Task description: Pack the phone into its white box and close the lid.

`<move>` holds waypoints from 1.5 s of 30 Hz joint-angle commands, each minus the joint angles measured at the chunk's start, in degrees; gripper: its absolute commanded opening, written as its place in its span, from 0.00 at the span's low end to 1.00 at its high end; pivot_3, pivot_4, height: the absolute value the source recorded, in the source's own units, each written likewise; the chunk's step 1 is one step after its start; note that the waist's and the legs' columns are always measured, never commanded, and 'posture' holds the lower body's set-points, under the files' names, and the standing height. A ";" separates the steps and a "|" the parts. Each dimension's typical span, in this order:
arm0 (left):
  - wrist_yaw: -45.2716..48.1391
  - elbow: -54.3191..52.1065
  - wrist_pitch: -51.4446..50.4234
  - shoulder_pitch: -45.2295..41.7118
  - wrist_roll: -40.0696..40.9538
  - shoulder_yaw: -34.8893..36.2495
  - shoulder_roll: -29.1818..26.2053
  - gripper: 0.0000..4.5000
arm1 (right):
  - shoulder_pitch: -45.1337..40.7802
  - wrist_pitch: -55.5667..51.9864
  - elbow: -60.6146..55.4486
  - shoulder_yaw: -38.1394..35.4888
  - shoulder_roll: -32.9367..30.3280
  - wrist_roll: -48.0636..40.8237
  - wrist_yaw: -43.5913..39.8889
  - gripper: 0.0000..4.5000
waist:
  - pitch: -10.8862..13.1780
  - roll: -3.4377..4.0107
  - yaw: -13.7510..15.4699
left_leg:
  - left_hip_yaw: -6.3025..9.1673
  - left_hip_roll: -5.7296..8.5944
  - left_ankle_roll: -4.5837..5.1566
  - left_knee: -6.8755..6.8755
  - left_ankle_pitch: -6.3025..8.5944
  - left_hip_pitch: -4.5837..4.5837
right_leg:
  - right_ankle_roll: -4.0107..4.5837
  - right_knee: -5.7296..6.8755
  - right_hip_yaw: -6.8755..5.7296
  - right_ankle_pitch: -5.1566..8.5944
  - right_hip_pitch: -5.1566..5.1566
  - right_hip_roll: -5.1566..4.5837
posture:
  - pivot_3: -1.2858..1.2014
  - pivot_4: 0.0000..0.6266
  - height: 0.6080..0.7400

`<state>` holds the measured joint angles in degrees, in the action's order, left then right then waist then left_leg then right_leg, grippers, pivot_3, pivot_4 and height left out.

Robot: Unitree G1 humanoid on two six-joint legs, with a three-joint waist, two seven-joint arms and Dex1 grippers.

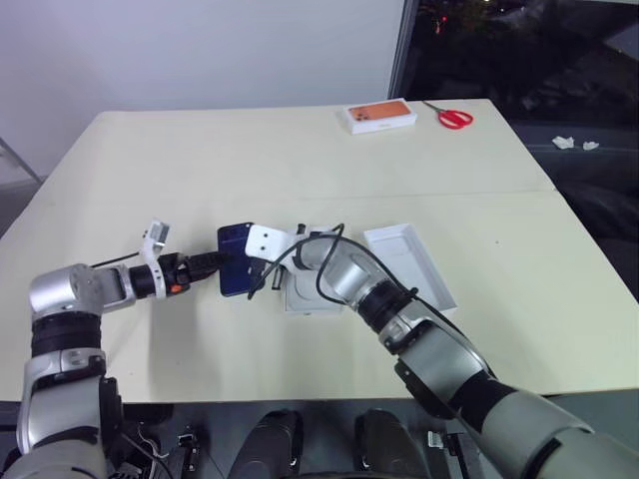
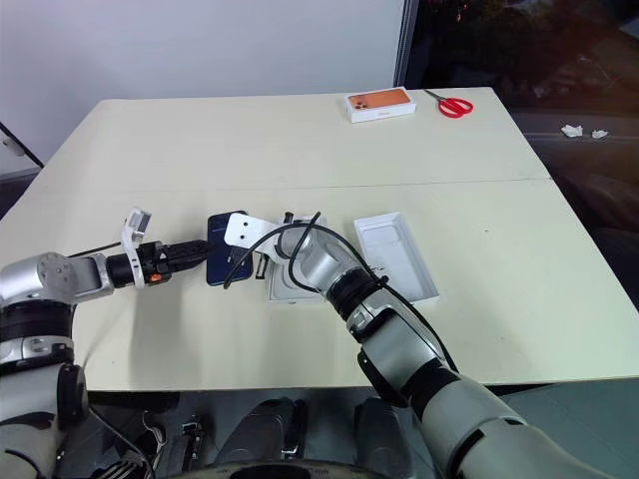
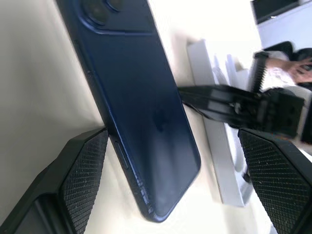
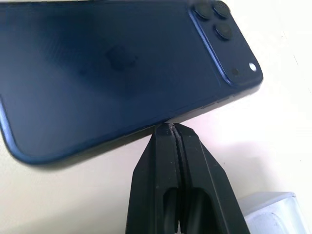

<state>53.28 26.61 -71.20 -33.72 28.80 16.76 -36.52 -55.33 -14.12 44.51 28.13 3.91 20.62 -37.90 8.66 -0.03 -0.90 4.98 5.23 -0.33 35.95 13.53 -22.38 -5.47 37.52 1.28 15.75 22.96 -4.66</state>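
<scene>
The dark navy phone (image 1: 236, 261) lies back up on the table, its camera cluster (image 4: 212, 19) at the far corner. My left gripper (image 3: 180, 195) is open, its two fingers standing either side of the phone's near end without touching it. My right gripper (image 4: 170, 128) is shut, and its tip presses against the phone's long edge from the other side. The white box (image 1: 298, 295) sits right beside the phone, largely hidden under my right wrist. The lid (image 1: 411, 261) lies open side up on the table, to the right of the box.
An orange-topped box (image 1: 380, 116) and red scissors (image 1: 455, 118) lie near the table's far edge. A seam (image 1: 479, 193) crosses the tabletop. The table's right edge drops to a dark floor with white scraps (image 1: 576, 144).
</scene>
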 commanded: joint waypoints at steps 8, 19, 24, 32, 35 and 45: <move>-10.61 -2.85 -7.29 0.75 0.75 -0.62 6.18 1.00 | 0.20 1.52 -1.99 1.37 1.96 -0.56 -3.44 0.01 | -0.04 0.03 -0.20 | -0.02 -0.05 -0.03 -0.05 -0.01 0.01 | 0.00 0.00 0.00 0.00 0.03 0.01 | 0.52 0.24 1.00; -14.81 -2.99 -9.55 -2.05 3.57 3.18 11.19 1.00 | 0.31 1.85 -1.92 0.73 1.39 -0.23 -3.30 0.01 | -0.09 0.10 0.12 | 0.02 -0.01 -0.03 -0.06 0.00 0.16 | 0.00 -0.11 -0.03 0.00 -0.20 0.00 | 0.52 0.24 1.00; -14.25 -3.23 -8.16 -0.97 4.19 3.70 9.77 1.00 | 0.14 2.06 -1.59 0.56 1.40 -0.22 -3.06 0.01 | -0.08 0.09 -0.06 | 0.02 -0.01 -0.03 -0.12 0.00 0.15 | 0.00 -0.18 -0.03 0.00 -0.20 0.00 | 0.52 0.24 1.00; -13.72 -2.77 -7.71 2.78 6.17 5.32 8.48 0.49 | 0.44 2.57 -1.72 0.66 1.13 0.09 -3.11 0.00 | -0.04 0.02 -0.50 | -0.01 -0.06 -0.05 -0.29 -0.02 0.05 | 0.00 -0.27 0.00 0.00 0.00 0.00 | 0.52 0.24 1.00; -13.37 -2.18 -7.71 3.66 7.06 5.61 8.28 0.49 | 0.38 2.91 -1.57 0.63 0.95 0.16 -3.05 0.00 | -0.04 0.02 -0.52 | -0.01 -0.06 -0.07 -0.29 -0.02 0.05 | 0.00 -0.28 -0.01 0.00 -0.01 0.00 | 0.52 0.24 1.00; -14.73 -1.35 -7.05 5.35 8.10 6.52 8.09 0.21 | 0.40 3.19 -1.65 0.47 0.69 0.08 -3.07 0.00 | -0.04 0.02 -1.39 | 0.00 -0.07 -0.07 -0.35 -0.02 0.05 | 0.00 -0.30 0.01 0.00 0.02 -0.01 | 0.52 0.24 1.00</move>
<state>39.96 23.85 -77.15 -29.86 37.69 24.39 -28.95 -54.88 -11.35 43.96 28.39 4.13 21.14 -40.82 8.62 -0.01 -2.29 4.98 5.15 -0.40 35.59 13.51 -22.33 -5.47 37.22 1.28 15.75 22.98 -4.67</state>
